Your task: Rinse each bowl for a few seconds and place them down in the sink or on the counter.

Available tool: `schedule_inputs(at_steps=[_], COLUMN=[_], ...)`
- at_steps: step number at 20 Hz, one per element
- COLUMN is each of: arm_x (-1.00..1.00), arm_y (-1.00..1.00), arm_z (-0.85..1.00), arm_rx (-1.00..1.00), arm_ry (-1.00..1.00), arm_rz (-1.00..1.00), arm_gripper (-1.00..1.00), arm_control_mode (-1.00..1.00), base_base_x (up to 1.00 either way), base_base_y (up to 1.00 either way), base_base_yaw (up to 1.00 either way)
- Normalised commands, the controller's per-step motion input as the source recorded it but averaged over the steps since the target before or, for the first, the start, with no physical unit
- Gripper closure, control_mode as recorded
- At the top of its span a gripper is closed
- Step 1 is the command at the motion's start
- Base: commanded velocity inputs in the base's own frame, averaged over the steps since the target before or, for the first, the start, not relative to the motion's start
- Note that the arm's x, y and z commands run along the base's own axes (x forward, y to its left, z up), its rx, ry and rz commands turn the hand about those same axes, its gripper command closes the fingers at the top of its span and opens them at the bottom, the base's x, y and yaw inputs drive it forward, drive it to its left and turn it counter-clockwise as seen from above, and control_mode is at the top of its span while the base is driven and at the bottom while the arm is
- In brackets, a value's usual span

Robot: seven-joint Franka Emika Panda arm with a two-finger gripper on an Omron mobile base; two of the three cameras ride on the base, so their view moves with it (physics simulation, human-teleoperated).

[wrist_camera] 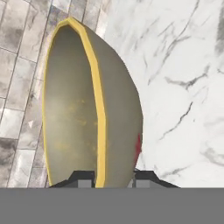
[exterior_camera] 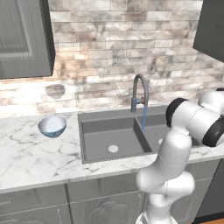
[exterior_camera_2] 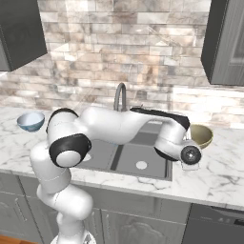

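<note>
A white marble finish with thin grey veins is seen on the desk (exterior_camera: 26, 153) — smooth and faintly glossy. The pale blue bowl (exterior_camera: 52, 126) looks glazed and shiny, the olive bowl (wrist_camera: 87, 109) matt with a yellow rim — the sink (exterior_camera: 109, 135) a dull dark grey.

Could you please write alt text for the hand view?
The gripper is shut on the wall of the olive-tan bowl, one fingertip inside its yellow rim and one outside. White marble counter lies beyond, stone tile wall alongside.
</note>
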Motion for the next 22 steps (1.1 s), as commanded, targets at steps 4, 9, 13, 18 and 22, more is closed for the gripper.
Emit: schedule_inputs(at_steps=[4, 9, 13, 18, 22], arm_x=[-0.07, 0.0, 0.01, 0.01, 0.01], arm_y=[0.22, 0.2, 0.14, 0.12, 0.12], arm_z=[0.01, 0.06, 0.02, 0.01, 0.0], arm_rx=[0.0, 0.03, 0.08, 0.09, 0.11], arm_ry=[0.08, 0.1, 0.12, 0.12, 0.11], arm_rz=[0.19, 0.19, 0.19, 0.2, 0.19], arm_gripper=[1.0, 1.0, 1.0, 1.0, 1.0], arm_control_mode=[-1.0, -1.0, -1.0, -1.0, -1.0], base_base_x=[0.0, 0.0, 0.0, 0.0, 0.0], base_base_y=[0.0, 0.0, 0.0, 0.0, 0.0], base_base_yaw=[0.0, 0.0, 0.0, 0.0, 0.0])
